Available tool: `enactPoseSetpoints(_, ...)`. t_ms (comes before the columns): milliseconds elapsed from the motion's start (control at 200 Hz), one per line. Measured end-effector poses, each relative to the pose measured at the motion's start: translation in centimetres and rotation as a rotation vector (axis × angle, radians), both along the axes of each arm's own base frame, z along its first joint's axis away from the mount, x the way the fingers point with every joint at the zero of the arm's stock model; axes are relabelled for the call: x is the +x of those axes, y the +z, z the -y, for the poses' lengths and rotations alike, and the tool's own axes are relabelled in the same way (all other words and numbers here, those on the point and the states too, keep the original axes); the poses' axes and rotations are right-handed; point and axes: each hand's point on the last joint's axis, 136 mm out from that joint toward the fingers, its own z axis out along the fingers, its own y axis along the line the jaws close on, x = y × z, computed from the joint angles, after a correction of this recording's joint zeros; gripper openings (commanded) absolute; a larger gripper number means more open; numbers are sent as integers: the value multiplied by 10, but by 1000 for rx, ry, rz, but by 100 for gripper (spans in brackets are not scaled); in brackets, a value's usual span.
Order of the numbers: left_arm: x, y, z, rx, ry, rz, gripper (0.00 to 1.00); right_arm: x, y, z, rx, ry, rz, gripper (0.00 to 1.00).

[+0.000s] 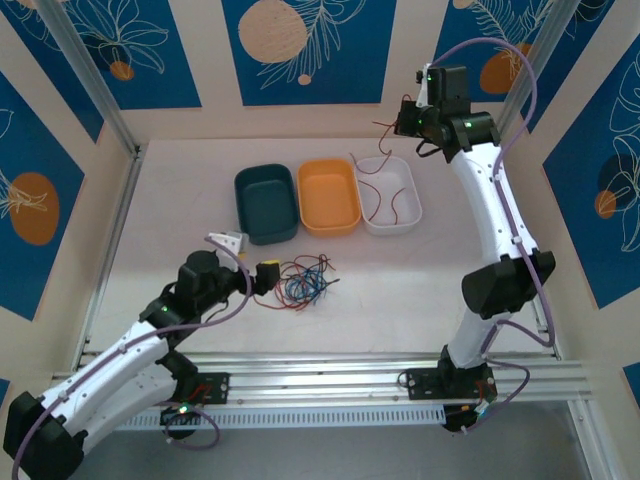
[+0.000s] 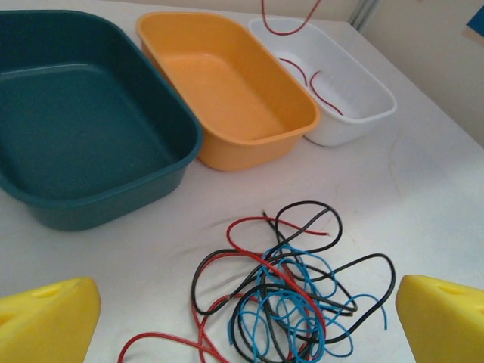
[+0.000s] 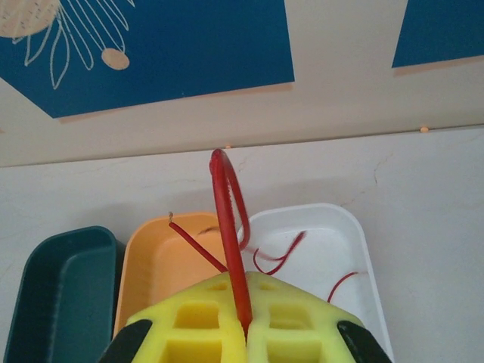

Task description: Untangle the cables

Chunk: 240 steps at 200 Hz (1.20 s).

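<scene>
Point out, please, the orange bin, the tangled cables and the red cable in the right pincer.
orange bin (image 2: pixel 227 87), left wrist view, bare floor.
tangled cables (image 2: pixel 291 299), left wrist view, middle of pile.
red cable (image 3: pixel 228 227), right wrist view, upright strand.

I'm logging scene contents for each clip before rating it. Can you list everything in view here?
teal bin: one, dark teal, leftmost in the row at the back of the table
orange bin: one, orange, middle of the row
white bin: one, white, rightmost
cable tangle: several strands, red, black and blue, on the table in front of the bins
red cable: one, red, hanging from the right claw, part lying in the white bin
table: one, white
wall panels: several, blue with floral print, around the table
left claw: one, yellow, open by the tangle
right claw: one, yellow, shut on the red cable
</scene>
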Motion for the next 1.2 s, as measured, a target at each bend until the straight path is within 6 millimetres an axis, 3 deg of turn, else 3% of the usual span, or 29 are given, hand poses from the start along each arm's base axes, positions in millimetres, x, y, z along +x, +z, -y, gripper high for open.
enactPoseSetpoints(230, -2, 0, -10, 13, 36, 7, 100, 13, -30, -2, -12, -4, -50, 0)
enactPoseSetpoints(330, -2, -3, -12, 24, 48, -2, 100, 13, -53, -1, -20, -9, -92, 0)
enactPoseSetpoints(610, 2, -16, -14, 41, 76, -49, 100, -11, -139, 11, -54, -45, -285, 0)
enactPoseSetpoints(930, 4, -26, -13, 57, 82, -79, 100, -25, -176, 25, -83, -83, -401, 0)
enactPoseSetpoints(1201, 5, -34, -12, 72, 84, -104, 100, -32, -249, 29, -143, -91, -607, 0)
